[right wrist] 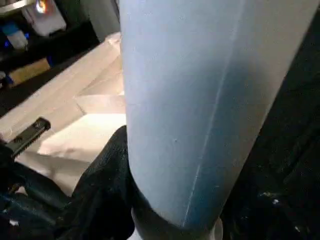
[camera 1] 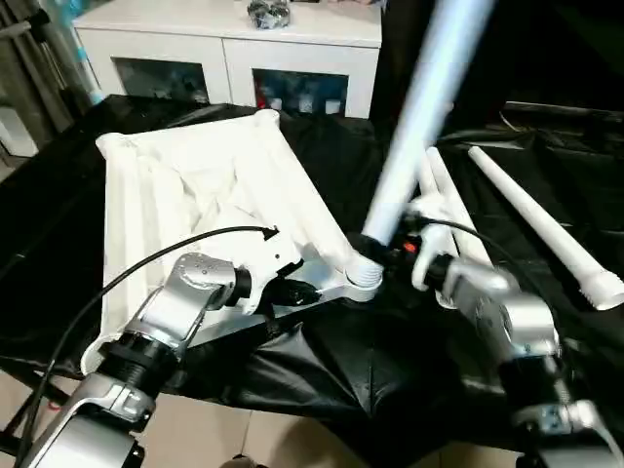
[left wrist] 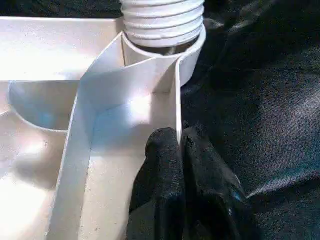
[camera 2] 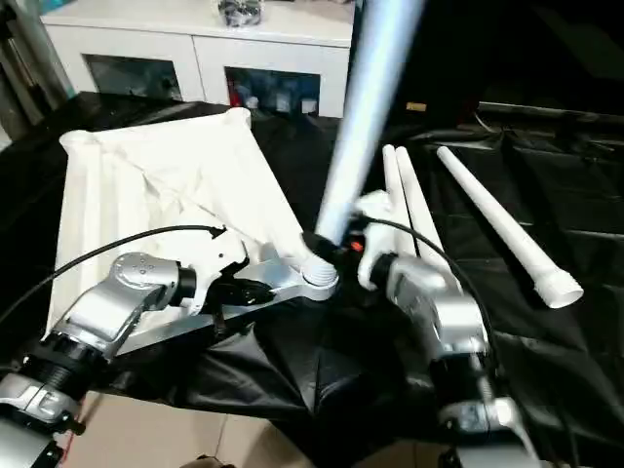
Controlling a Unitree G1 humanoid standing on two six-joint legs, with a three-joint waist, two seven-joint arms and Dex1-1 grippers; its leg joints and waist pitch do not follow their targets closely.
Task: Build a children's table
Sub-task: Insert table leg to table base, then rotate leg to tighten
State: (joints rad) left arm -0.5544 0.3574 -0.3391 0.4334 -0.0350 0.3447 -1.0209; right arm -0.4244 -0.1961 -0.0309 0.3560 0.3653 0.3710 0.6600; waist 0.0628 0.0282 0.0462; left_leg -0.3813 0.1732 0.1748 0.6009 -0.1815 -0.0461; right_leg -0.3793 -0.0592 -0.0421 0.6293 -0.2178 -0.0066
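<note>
The white tabletop lies underside up on the black-draped work table. My left gripper is shut on the thin rim wall beside the near right corner socket, one black finger on each side of the wall. A white leg stands tilted in that socket, its threaded end sitting in the opening. My right gripper is shut around the leg just above the socket, with a black finger pressed against the tube.
Three loose legs lie on the black cloth to the right: two side by side behind my right wrist and one farther right. A white cabinet stands behind the table. The table's front edge runs just below the socket.
</note>
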